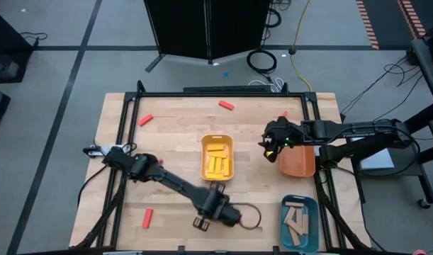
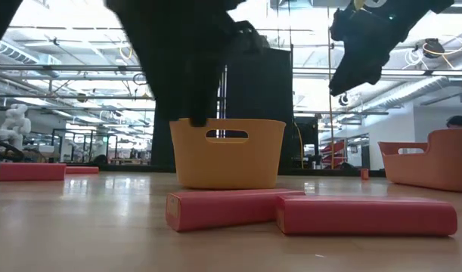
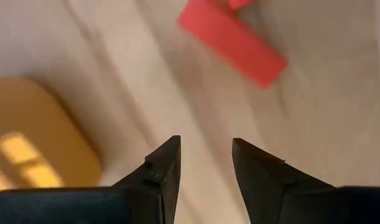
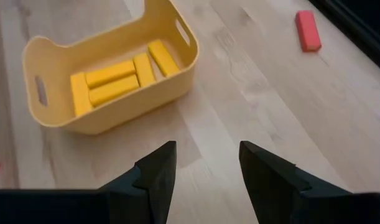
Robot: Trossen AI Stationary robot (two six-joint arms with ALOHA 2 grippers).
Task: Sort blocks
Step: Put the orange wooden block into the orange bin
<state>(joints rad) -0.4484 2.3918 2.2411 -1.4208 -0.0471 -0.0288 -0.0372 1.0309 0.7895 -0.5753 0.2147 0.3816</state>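
Setting: pale wood tabletop (image 1: 173, 142) framed by black rails, grey workshop floor around it, a dark cabinet beyond the far edge.
Trays: I see a yellow tray (image 1: 217, 157) at the middle holding yellow blocks (image 1: 217, 162); an orange tray (image 1: 298, 161) to its right; a teal tray (image 1: 299, 224) at the near right corner holding tan blocks (image 1: 295, 219).
Loose red blocks: one near the far left (image 1: 146, 120), one at the far middle (image 1: 226, 105), one at the near left (image 1: 147, 218), and two lying end to end close to the low camera (image 2: 306, 211), one of which shows in the left wrist view (image 3: 233, 41).
Left claw: my left claw (image 1: 202, 222) sits low at the near edge, just in front of the yellow tray. Its fingers (image 3: 162, 168) are parted with nothing between them, pointing toward the red pair.
Right claw: my right claw (image 1: 267, 146) hangs above the tabletop between the yellow and orange trays, fingers spread and empty, facing the yellow tray.
Step in hand: I judge it to be the left claw picking a red block from the near pair.
Doing it well: I would centre on the nearer block, turn the fingers across its short width, come down flat so one finger does not nudge it into its neighbour, and close only once both fingers straddle it.
Risk: the two reds touch, so a wide approach could catch both.
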